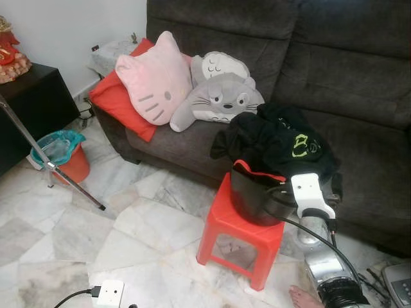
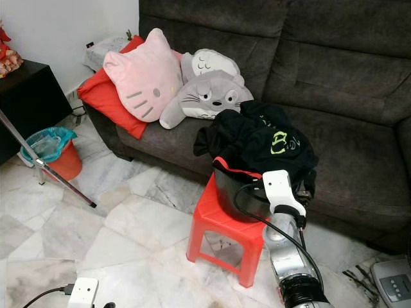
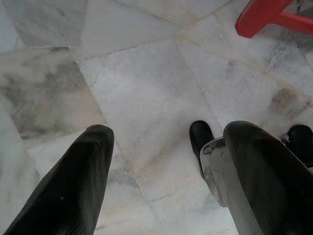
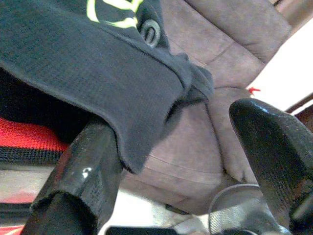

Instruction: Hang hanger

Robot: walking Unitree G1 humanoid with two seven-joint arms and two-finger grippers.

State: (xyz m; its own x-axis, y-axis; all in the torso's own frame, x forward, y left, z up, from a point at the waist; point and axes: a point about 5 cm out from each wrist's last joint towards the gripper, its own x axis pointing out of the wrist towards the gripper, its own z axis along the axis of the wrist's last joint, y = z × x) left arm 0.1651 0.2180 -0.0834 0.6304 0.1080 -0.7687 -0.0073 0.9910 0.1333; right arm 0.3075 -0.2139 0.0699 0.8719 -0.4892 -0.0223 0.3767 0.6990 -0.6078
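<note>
Right gripper (image 4: 171,161), black fingers spread wide and empty, sits beside the black garment with lime-green print (image 1: 282,138) heaped over the dark basin (image 1: 253,196). No hanger is discernible; probe the folds gently before closing.

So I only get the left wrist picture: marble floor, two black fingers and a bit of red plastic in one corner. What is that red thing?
Observer: A leg of a red stool that stands in front of a dark sofa.
Operator: Is anything on it?
Observer: A black tub, with dark clothes heaped over it and onto the sofa seat.
Operator: And the other arm?
Observer: The right gripper is up beside those clothes, open, with an edge of the cloth hanging over one finger.
</note>
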